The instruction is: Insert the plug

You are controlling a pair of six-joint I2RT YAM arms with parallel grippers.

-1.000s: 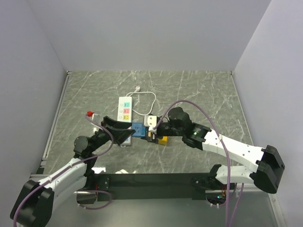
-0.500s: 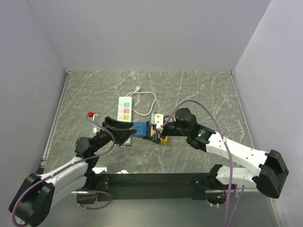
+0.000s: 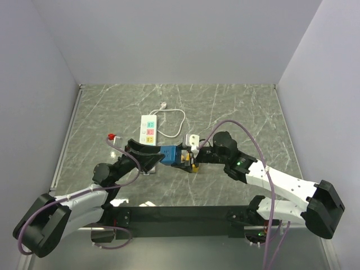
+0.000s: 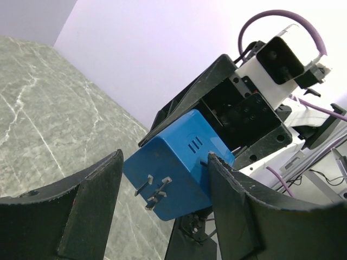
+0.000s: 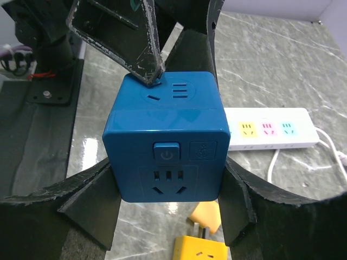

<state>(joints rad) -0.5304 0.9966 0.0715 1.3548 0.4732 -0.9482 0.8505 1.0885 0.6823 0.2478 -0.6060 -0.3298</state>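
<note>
Right tool [image 3: 181, 157] grasps the blue plug cube [image 3: 171, 153] near the power strip [image 3: 148, 129]; whether the left tool [image 3: 162, 154] grips it is unclear. Best to square its prongs to the strip's sockets before pressing.

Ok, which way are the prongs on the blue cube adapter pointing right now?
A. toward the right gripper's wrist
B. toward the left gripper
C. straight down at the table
B: the left wrist view has the blue cube adapter's prongs facing its camera between the left gripper's fingers, while the right wrist view sees the socket face.
</note>
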